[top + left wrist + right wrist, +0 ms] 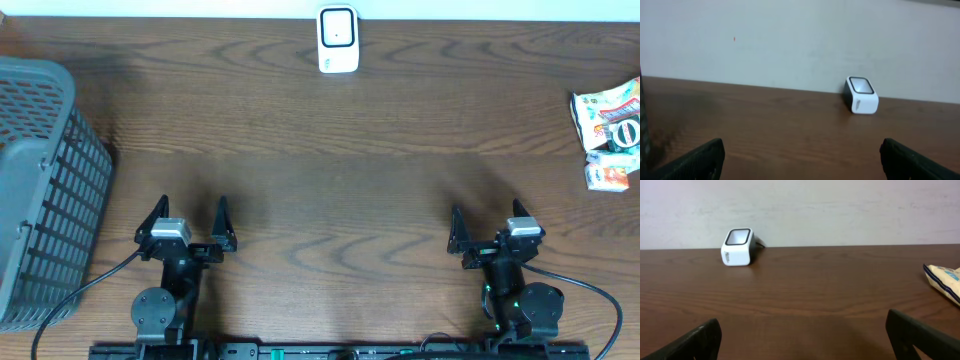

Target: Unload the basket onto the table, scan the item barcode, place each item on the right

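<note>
Snack packets [605, 115], cropped at right, print illegible; left gripper [190, 210] and right gripper [487, 216] fingers wide apart.

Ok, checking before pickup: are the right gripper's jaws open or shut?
Open. On the right gripper the jaws stand wide apart, nothing between them.

A wide stretch of bare brown table [330, 180] is lying open ahead of the left gripper [192, 203] and the right gripper [486, 210], both standing with jaws spread wide, and is running up to the far edge. A white scanner [338, 40] is sitting at the middle of that far edge, close to the wall [790, 40]. A grey mesh basket [40, 190] is blocking the left side, near the left gripper. Snack packets [608, 125] are crowding the right edge, well apart from the right gripper.
</note>
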Controlling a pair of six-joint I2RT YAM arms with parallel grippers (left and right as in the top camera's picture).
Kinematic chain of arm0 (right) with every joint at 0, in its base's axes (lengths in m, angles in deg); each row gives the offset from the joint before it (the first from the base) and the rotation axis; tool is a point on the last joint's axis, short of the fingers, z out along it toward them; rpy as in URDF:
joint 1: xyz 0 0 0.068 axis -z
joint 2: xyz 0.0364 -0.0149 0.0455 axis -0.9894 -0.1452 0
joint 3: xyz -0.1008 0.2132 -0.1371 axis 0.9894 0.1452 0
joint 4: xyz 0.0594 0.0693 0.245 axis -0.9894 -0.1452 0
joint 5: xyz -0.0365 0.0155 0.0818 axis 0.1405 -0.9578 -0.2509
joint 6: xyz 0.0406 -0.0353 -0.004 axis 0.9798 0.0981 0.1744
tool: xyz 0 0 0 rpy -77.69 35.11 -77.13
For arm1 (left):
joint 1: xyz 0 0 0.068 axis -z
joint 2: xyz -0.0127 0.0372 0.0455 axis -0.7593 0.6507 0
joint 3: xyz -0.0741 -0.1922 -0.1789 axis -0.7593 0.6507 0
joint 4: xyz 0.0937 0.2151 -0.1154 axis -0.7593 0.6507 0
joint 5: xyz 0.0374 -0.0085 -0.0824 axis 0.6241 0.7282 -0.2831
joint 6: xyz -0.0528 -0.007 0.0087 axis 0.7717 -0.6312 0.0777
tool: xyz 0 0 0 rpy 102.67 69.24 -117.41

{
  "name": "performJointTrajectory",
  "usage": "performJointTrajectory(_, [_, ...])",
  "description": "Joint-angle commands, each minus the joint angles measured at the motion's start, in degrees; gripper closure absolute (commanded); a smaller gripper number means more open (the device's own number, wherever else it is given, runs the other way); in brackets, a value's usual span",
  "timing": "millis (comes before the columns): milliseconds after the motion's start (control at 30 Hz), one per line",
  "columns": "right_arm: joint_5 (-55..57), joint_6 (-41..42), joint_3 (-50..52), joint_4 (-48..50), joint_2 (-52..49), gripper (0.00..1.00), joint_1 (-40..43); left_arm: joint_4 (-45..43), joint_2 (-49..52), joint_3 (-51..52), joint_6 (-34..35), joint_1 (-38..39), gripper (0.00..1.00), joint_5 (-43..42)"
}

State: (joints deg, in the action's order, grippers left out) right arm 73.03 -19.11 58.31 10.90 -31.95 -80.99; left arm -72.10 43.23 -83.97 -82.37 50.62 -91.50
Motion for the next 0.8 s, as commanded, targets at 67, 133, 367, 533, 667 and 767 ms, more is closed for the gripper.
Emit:
performJointTrajectory(67, [0.2, -0.9, 0.0, -0.2, 0.3, 0.01, -0.3, 5.9, -0.5, 0.1, -2.0, -0.3, 0.03, -0.9])
performJointTrajectory(133, [0.2, -0.9, 0.0, -0.2, 0.3, 0.01, -0.3, 8.7, -0.5, 0.1, -2.1, -0.3, 0.02, -0.9])
performJointTrajectory(367, [0.2, -0.9, 0.0, -0.2, 0.3, 0.01, -0.3, 10.3, -0.5, 0.1, -3.1, -0.3, 0.02, -1.2])
performJointTrajectory(533, [0.2, -0.9, 0.0, -0.2, 0.3, 0.01, -0.3, 10.3, -0.5, 0.1, -4.9, -0.3, 0.02, -1.4])
performJointTrajectory(667, [0.2, -0.9, 0.0, -0.2, 0.3, 0.01, -0.3, 10.3, -0.5, 0.1, -4.9, -0.3, 0.02, -1.4])
performJointTrajectory(767, [0.2, -0.9, 0.0, -0.2, 0.3, 0.01, -0.3, 10.4, -0.5, 0.1, -4.9, -0.3, 0.02, -1.3])
